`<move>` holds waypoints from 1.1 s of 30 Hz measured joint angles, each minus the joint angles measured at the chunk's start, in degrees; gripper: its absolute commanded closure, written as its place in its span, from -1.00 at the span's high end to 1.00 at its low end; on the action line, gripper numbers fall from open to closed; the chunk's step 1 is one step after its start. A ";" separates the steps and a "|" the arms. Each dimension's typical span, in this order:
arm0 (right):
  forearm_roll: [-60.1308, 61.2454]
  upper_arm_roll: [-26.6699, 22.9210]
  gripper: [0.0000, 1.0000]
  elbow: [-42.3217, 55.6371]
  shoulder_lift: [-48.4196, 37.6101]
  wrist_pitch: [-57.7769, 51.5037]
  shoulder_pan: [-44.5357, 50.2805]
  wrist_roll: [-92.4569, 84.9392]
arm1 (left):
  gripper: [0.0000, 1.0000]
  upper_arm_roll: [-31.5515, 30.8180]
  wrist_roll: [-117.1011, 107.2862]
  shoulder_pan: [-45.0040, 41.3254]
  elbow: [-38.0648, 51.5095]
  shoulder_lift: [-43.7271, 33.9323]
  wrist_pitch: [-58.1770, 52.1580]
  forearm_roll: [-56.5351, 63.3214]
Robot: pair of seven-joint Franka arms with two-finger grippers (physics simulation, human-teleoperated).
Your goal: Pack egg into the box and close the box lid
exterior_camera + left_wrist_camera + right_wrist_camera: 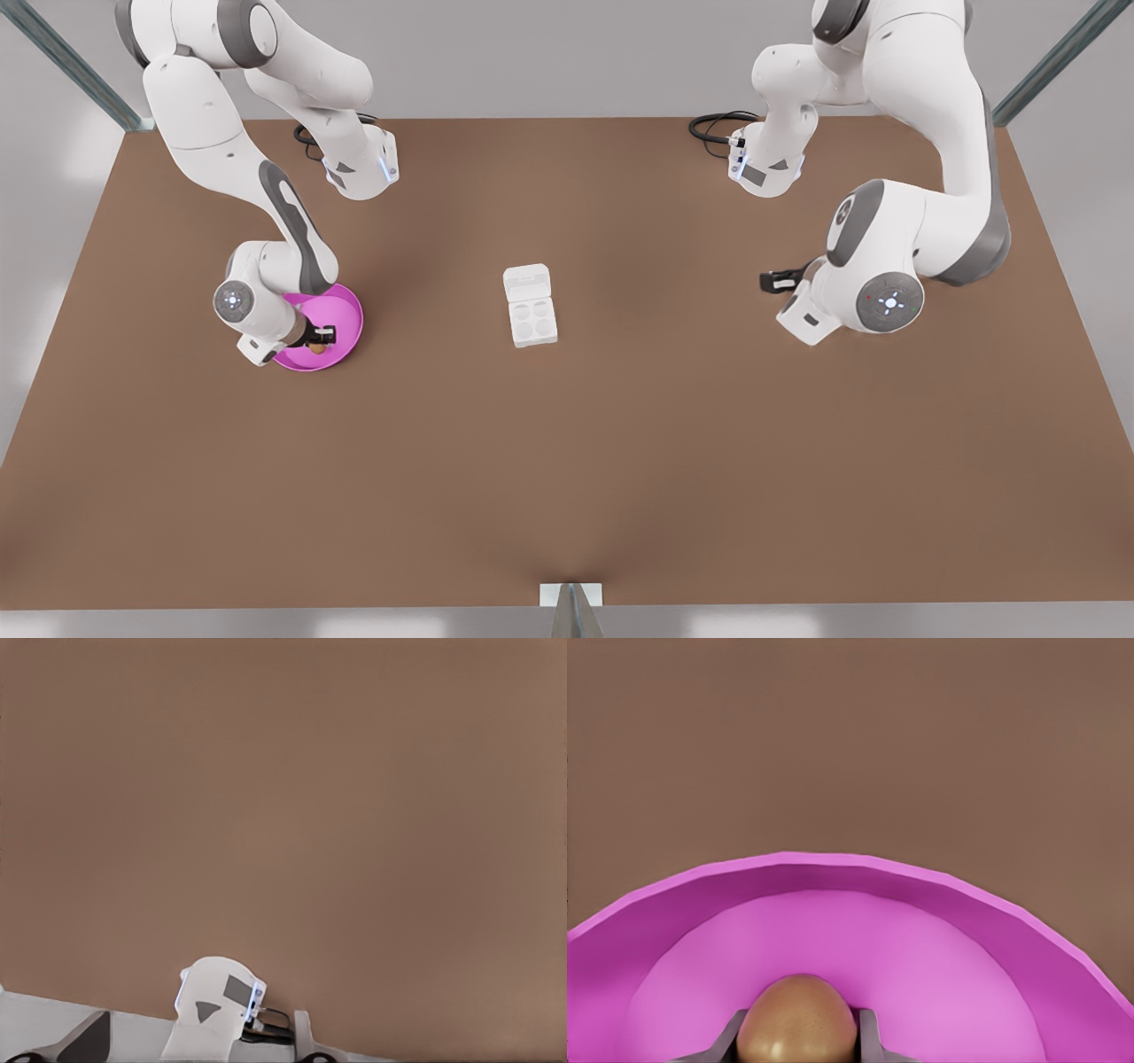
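Note:
The tan egg [799,1019] lies in the round pink dish [344,312] at the front view's left. My right gripper [321,340] reaches down into that dish, and its dark fingers [733,1036] press against both sides of the egg [316,348]. The white box [534,321] sits at mid-table with its round cups showing. The box lid [527,282] lies open flat on the far side of the tray. My left gripper [769,282] waits at the front view's right, well away from the box.
The brown table [567,461] spreads wide around the box. Both arm bases [363,164] stand at the far edge with black cables beside them. The left wrist view looks over bare table toward an arm base [217,1005].

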 measured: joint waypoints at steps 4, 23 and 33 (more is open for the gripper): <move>0.24 0.14 0.01 1.35 -1.48 -2.29 -0.11 -0.38 | 1.00 0.24 0.22 0.99 3.45 0.23 -3.19 0.18; 58.25 0.97 -0.01 24.26 8.30 -32.59 18.55 -2.77 | 1.00 -0.37 0.79 2.80 10.13 5.15 -2.33 0.00; 80.10 4.25 -0.01 25.77 15.12 -37.20 22.01 -2.02 | 1.00 -0.77 1.02 5.94 11.08 7.69 -0.67 -0.88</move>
